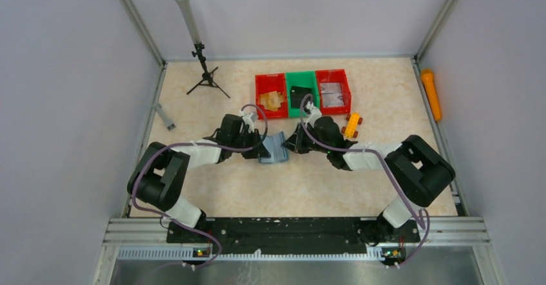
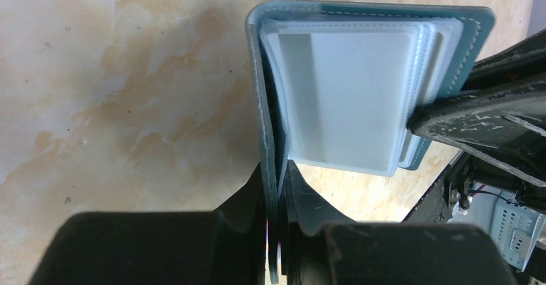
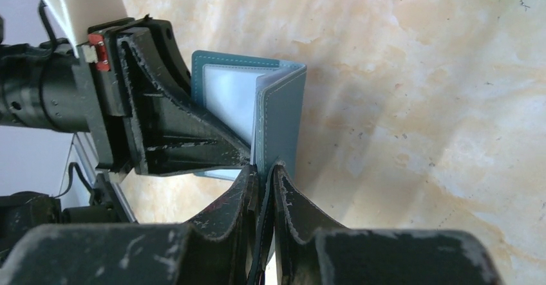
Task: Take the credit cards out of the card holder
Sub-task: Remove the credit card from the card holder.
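Card holder point(image 1: 273, 148): held open over the middle of the table point(image 1: 309, 185). 1 cover is pinched in the narrowly closed left gripper point(image 2: 278, 181), the opposite edge in the equally tight right gripper point(image 3: 264, 174). Clear sleeves point(image 2: 351, 92) are exposed. Judgement: 1 grip is best held firm while the other is freed, and each card drawn straight along its sleeve.

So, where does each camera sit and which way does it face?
Top external: above, behind the arms, looking down at the table; left arm and right arm show.
Left wrist: on that wrist, looking along the left tool to the card holder.
Right wrist: likewise, along the right tool, from the opposite side.
Shared: both wrist views show the card holder and each other's tool.
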Motion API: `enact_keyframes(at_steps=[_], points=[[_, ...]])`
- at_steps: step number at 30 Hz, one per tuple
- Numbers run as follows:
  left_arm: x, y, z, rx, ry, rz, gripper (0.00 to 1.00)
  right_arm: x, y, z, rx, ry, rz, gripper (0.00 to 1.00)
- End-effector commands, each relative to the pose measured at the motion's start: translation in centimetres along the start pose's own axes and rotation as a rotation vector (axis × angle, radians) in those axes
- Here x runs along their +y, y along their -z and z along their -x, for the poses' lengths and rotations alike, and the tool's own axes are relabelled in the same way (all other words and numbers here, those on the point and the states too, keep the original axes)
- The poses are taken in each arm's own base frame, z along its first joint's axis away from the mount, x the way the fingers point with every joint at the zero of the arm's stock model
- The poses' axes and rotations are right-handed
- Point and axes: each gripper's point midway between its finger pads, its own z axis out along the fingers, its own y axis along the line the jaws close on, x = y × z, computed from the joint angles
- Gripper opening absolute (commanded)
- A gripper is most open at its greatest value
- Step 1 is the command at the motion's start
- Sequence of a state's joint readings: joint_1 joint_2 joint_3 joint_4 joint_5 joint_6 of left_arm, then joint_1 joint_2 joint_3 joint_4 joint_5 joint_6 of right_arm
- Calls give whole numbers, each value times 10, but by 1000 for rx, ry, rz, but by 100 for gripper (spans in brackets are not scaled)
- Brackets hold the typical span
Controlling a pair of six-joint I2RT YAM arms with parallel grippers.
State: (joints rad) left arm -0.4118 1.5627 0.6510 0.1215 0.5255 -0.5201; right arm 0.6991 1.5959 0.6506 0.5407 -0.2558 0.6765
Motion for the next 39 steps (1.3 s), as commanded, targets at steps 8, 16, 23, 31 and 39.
enact_keyframes(at_steps=[8,16,23,31,39], points=[[-3,-7,7,4,-40,9,0,6,-20,6,20,17,-18,17],[-2,-9,5,16,-43,22,0,-2,-28,-3,71,12,-62,25],[-1,-10,4,23,-45,29,0,5,-29,-5,80,28,-42,37],[-1,-12,3,32,-41,29,0,15,-31,-9,88,54,0,51],[1,-11,1,42,-39,35,0,16,-33,-13,98,60,-1,56]])
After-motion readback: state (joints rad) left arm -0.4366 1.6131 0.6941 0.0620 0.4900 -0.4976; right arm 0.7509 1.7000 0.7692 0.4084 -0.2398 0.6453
